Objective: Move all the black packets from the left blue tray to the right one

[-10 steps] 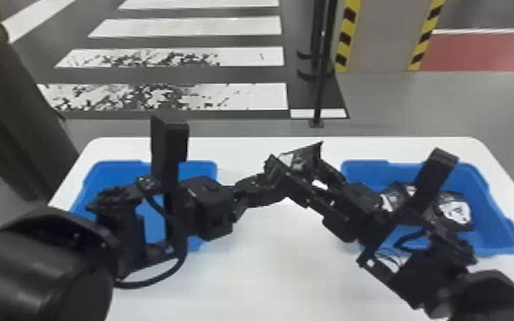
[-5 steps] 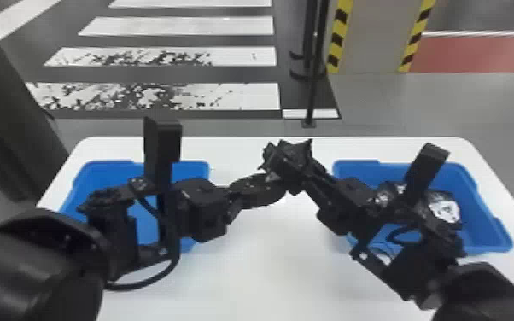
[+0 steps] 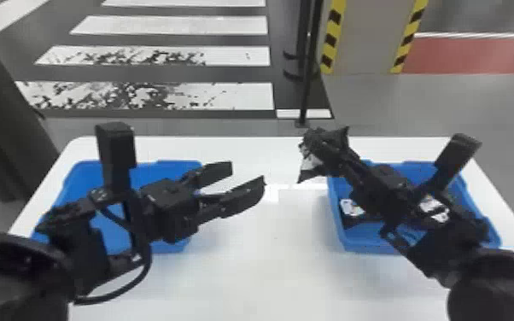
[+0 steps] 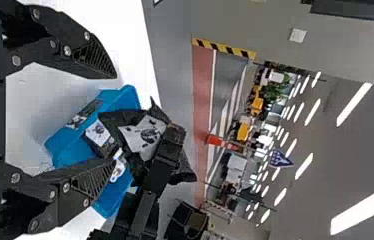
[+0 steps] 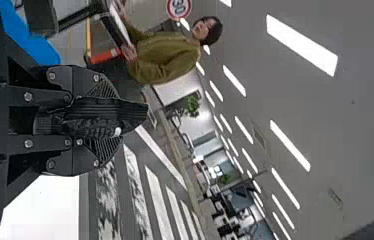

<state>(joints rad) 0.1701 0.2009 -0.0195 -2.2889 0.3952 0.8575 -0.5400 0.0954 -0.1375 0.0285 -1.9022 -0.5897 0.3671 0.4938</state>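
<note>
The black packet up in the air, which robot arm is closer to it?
Right. The right tool grips the packet; the left tool hangs open to the packet's left, not touching it.

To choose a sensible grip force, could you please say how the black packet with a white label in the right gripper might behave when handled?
The black packet is probably floppy, since it looks creased where the right gripper pinches it. It seems unlikely to roll, given its pointed corners and flattish labelled face.
</note>
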